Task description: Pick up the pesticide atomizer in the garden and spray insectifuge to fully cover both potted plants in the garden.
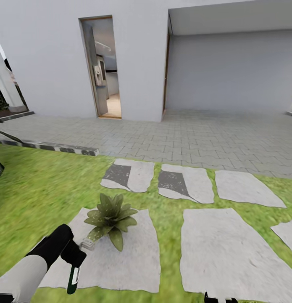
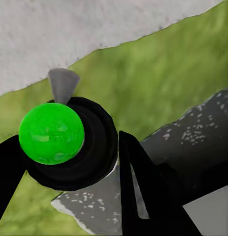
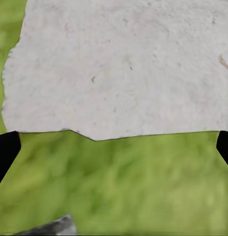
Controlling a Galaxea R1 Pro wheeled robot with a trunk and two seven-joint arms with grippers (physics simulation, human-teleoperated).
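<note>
One potted plant (image 1: 111, 216), a low rosette of olive-green leaves, sits on a grey stepping stone (image 1: 120, 256) in the lawn. The second plant is out of view. My left gripper (image 1: 74, 263) hovers just left of and in front of the plant, shut on the pesticide atomizer (image 1: 88, 243), whose grey nozzle points toward the leaves. The left wrist view shows the atomizer's black round body (image 2: 94, 142), bright green cap (image 2: 51, 132) and grey nozzle (image 2: 62, 84) between my black fingers (image 2: 143, 191). My right gripper (image 1: 219, 299) hangs open over grass and a stone slab (image 3: 123, 64).
Several grey stepping stones (image 1: 225, 248) lie in the green lawn. Beyond them is a brick-paved yard (image 1: 196, 134) with a striped curb (image 1: 49, 146), a white house wall with an open doorway (image 1: 104, 69) and a recessed bay (image 1: 234, 71).
</note>
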